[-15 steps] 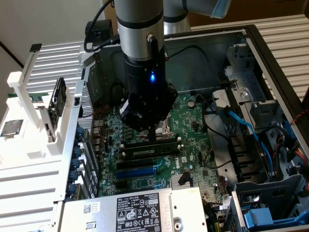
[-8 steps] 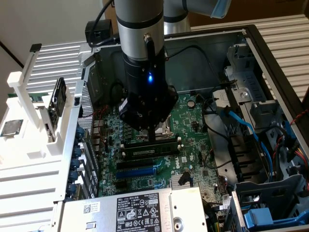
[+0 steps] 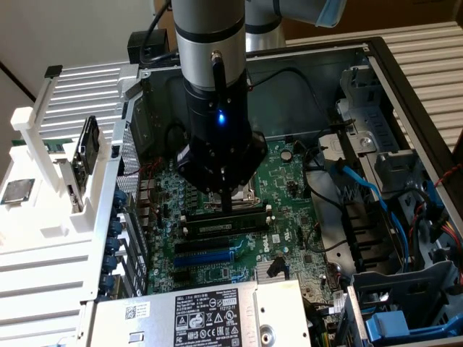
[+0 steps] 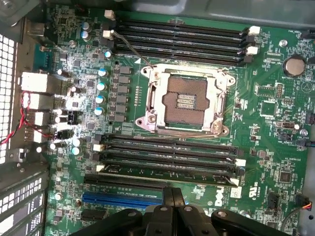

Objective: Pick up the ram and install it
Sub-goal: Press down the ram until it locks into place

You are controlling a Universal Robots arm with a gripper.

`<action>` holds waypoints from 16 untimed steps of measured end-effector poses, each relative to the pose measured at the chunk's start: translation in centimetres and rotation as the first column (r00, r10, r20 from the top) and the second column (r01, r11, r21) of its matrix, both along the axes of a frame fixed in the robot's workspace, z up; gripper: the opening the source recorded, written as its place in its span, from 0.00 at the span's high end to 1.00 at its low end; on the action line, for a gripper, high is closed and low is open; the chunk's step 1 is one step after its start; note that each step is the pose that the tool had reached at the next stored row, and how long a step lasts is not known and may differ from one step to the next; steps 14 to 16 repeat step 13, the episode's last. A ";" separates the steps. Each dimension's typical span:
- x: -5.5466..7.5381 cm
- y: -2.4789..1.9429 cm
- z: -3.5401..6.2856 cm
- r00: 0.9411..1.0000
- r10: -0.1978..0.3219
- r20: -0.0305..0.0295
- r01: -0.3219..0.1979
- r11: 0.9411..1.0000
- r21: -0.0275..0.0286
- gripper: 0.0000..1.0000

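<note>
1. Start at the gripper (image 4: 173,194). In the wrist view its two fingers (image 4: 167,206) are drawn together with no gap between them, and you can see nothing clamped between them.

2. Locate the ram (image 4: 167,175) just beyond the fingertips. It stands edge-on in the memory slot nearest the blue expansion slot (image 4: 123,197). In the exterior view the ram (image 3: 224,215) sits at the centre of the frame, directly under the gripper (image 3: 229,206), and it runs level between the white end clips.

3. Judge progress: the pick-up is done and the ram appears to be in its slot. Treat full seating as unconfirmed (neither view shows clearly whether the end clips have latched, or whether the fingertips are touching the ram's top edge).

4. Compare the views.
- The wrist view gives you the open CPU socket (image 4: 184,101) and, beyond it, a further bank of memory slots (image 4: 179,42) with no sticks in them. In the exterior view the arm covers both.
- The exterior view gives you the blue expansion slot (image 3: 206,256) below centre and the ram's height above its slot.
</note>
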State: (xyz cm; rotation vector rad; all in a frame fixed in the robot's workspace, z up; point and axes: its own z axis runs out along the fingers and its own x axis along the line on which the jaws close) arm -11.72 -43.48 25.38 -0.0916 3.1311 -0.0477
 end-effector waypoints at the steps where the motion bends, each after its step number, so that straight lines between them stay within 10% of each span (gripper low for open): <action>1: 0.0 0.00 0.00 1.000 -0.015 0.000 0.015 1.000 0.000 0.90; 16: 0.0 0.00 0.00 0.995 -0.098 0.000 0.098 0.995 0.000 0.90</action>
